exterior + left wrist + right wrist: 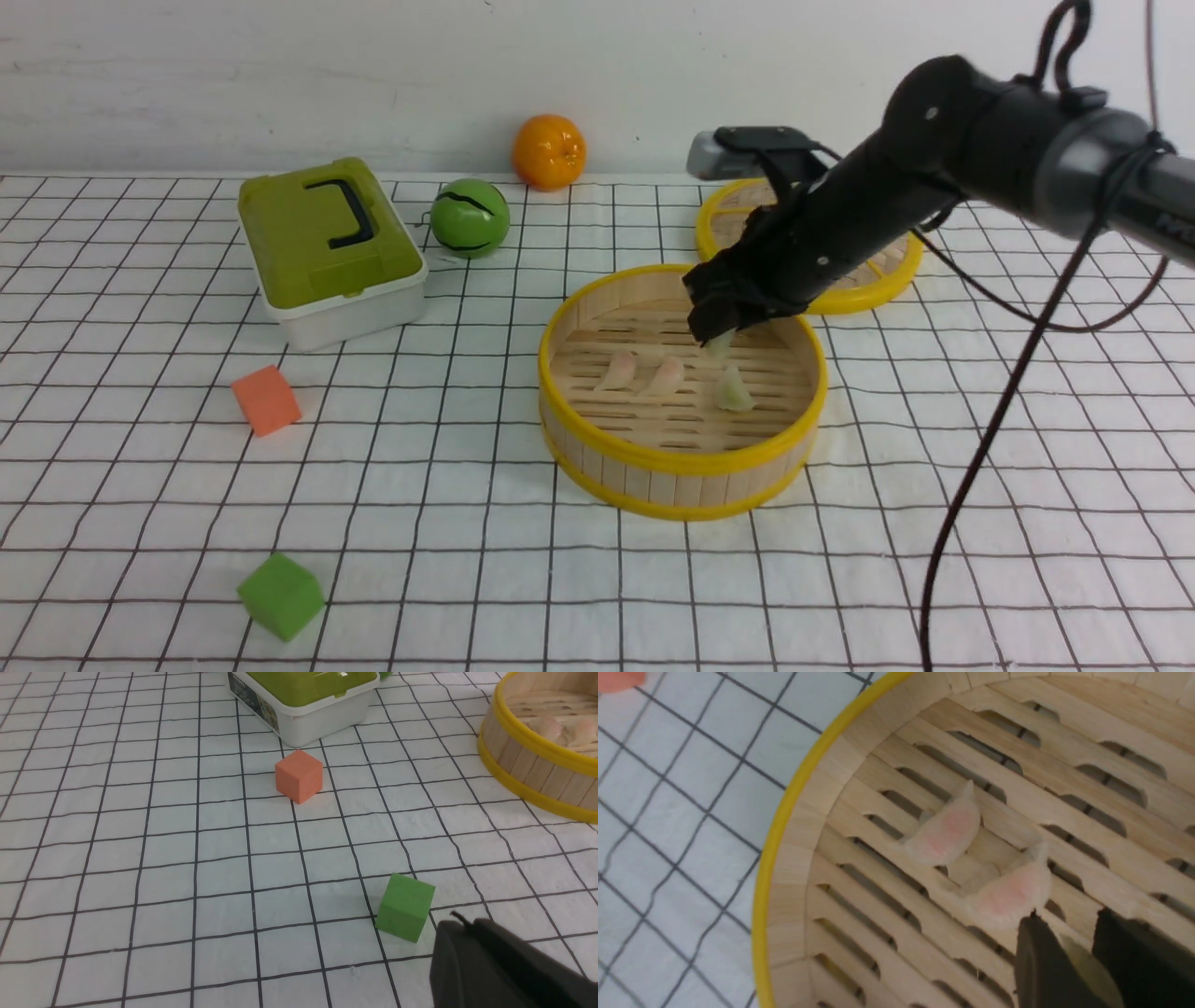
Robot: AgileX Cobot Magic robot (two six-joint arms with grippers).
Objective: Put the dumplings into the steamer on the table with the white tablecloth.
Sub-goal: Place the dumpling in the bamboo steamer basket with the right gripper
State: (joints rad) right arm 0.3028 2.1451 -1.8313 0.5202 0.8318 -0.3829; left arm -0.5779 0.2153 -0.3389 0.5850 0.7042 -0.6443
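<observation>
The right fingers (724, 315) hang over the steamer (681, 460) on the white-clothed desk (448, 523), clamped on a pale green dumpling (1083, 966). Two pink dumplings (618, 371) and a second greenish dumpling (735, 390) lie on its slatted floor. The left fingers (490, 966) are together, near a green cube (404, 907).

Front cam sees much of the white gridded surface (448, 523). Both wrist cams sit way closer and share the round yellow-rimmed bamboo steamer (653, 483).
</observation>
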